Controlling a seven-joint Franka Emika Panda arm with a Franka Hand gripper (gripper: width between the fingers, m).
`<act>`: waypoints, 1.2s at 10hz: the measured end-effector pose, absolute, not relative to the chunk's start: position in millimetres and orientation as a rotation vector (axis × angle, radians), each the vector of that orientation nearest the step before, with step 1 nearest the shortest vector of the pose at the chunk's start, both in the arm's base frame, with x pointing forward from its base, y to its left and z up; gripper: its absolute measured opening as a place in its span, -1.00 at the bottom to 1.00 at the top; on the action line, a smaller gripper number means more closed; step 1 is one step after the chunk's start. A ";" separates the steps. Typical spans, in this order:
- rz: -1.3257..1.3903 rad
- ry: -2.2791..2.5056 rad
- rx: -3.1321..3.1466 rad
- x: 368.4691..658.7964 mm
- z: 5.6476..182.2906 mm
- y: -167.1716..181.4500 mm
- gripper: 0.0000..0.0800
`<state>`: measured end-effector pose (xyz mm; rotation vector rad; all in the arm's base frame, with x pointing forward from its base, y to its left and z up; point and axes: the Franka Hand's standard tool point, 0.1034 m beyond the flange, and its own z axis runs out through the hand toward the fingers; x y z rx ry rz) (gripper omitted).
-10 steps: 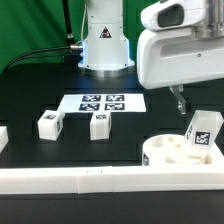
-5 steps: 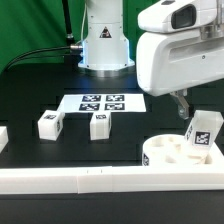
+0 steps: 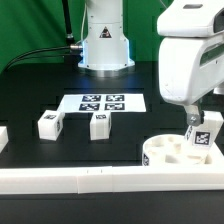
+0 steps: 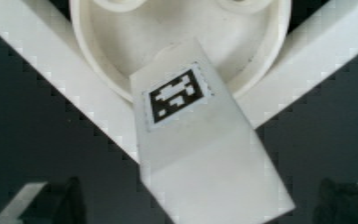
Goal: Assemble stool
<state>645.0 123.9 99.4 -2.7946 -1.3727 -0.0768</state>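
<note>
- A leaning leg (image 3: 206,136) stands in the round seat (image 3: 160,152) at the exterior view's right, with my claw (image 3: 192,130) hanging at its upper end.
- A second leg (image 3: 48,124) and a third leg (image 3: 99,125) stand on the dark table (image 3: 20,100) just in front of the marker board (image 3: 100,102), well apart from the seat.
- A long white rail (image 3: 90,178) runs along the near edge, just beside the seat. Bare table lies between the seat and the two loose legs.
- The wrist view shows my claw released: its dark fingertips (image 4: 48,200) sit wide on either side of the tagged leg, with a gap on each side.
- In the exterior view my white wrist housing (image 3: 190,60) hides most of the fingers.
</note>
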 end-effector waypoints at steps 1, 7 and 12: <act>-0.076 -1.435 -2.767 645.3 99.2 122.1 0.62; -0.045 -1.895 -2.546 644.8 82.6 111.5 0.62; -0.030 -1.888 -2.547 642.9 79.0 108.1 -0.16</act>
